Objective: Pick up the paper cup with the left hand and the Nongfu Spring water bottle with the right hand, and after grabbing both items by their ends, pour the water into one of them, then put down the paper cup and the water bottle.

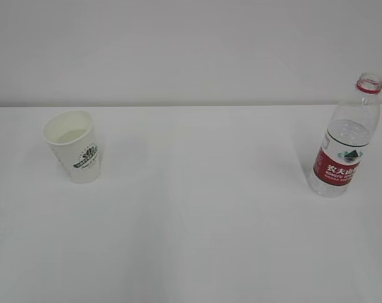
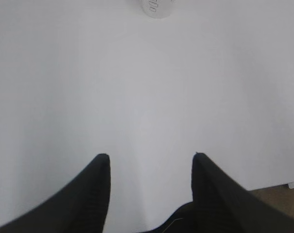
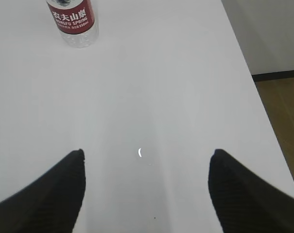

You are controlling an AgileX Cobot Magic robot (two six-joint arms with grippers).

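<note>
A: On the white desk [image 1: 197, 208], far left in the exterior view, the paper cup [image 1: 74, 145] stood upright, dark logo facing the camera. Looked like a bit of water [image 1: 72, 135] low inside it, hard to be sure.

B: And the bottle?

A: Over on the right, well apart from the cup, the Nongfu Spring water bottle [image 1: 346, 136] stood upright, no cap, red neck ring, red-and-white label. Nothing touched either one.

B: Claws?

A: Neither arm showed in the exterior view. Left wrist view: left claw [image 2: 151, 162] was spread apart, nothing between the fingers, hovering over bare desk, with just the cup's base at the top edge. Right wrist view: right claw [image 3: 147, 158] was wide open, empty too, with the bottle's lower half and label near the top left, far from the fingertips.

B: Anything else?

A: Brown floor [image 3: 283, 111] past the desk's right edge.
</note>
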